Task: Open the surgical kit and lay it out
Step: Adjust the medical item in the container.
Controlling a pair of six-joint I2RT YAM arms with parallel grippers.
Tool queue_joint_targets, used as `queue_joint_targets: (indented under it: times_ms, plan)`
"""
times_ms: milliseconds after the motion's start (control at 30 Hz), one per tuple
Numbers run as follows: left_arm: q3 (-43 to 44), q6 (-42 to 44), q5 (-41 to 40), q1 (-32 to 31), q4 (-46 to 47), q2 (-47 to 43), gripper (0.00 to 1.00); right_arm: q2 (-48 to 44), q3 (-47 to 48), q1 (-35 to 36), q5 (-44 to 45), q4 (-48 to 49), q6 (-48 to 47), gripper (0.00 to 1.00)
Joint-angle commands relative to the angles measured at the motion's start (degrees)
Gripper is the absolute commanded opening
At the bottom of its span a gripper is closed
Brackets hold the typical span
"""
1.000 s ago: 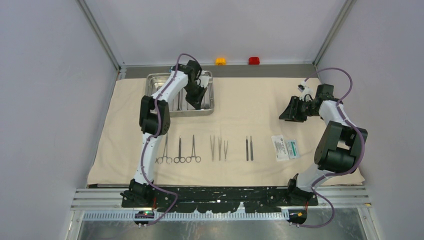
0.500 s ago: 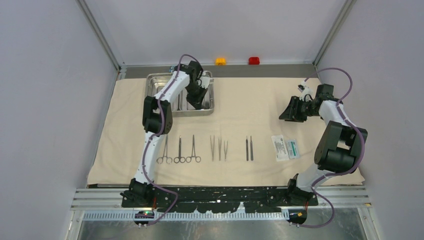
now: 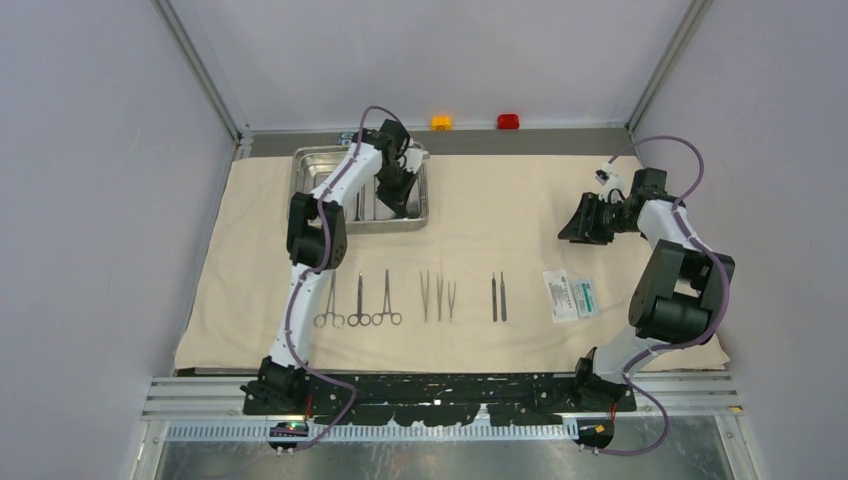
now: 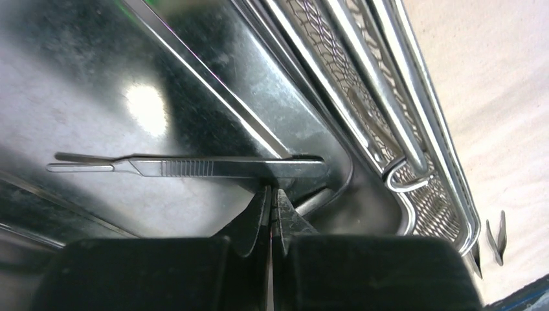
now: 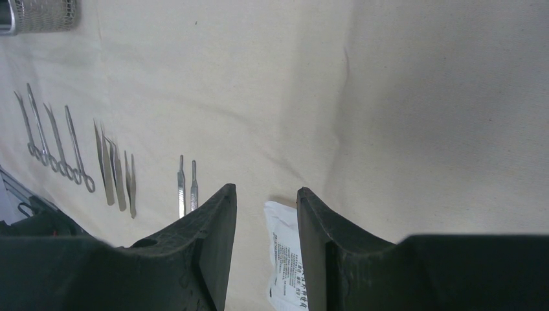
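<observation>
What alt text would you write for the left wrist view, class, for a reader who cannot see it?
The shut left hand touches the edge of a thin straight tool lying flat on the floor of the shiny steel tray. The tray's wire-mesh section runs along the right, with beige cloth beyond it.

Tray far left on cloth; nearer, left to right: forceps, tweezers, straight tools, packet

tray wall hard by left gripper, bare cloth mid-table
</observation>
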Motion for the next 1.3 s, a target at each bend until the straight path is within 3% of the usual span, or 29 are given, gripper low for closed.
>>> queue_joint_targets:
  times_ms: [0, 533, 733, 967, 1267]
  plan:
    - [-0.94, -0.79, -4.58, -0.10, 6.60, -0.28, 0.02, 0.10, 2.44, -0.14, 0.06, -0.14, -0.92, 0.45]
    - [1.92, -3.42, -10.95, 0.45, 13.57, 0.39, 0.00, 0.63, 2.63, -0.16, 0.31, -0.41, -1.06, 0.45]
    - [1.59, -4.52, -6.16, 1.21, 14.49, -2.90, 0.02, 0.98, 2.73, -0.17, 0.31, -0.62, -1.16, 0.45]
    - [-6.01, -3.02, 1.13, 1.39, 15.63, -11.33, 0.11, 0.89, 2.74, -0.16, 0.27, -0.75, -1.20, 0.45]
    - [-4.27, 4.73, 5.08, 0.05, 3.91, -9.05, 0.14, 0.99, 2.83, -0.16, 0.05, -0.77, -1.20, 0.45]
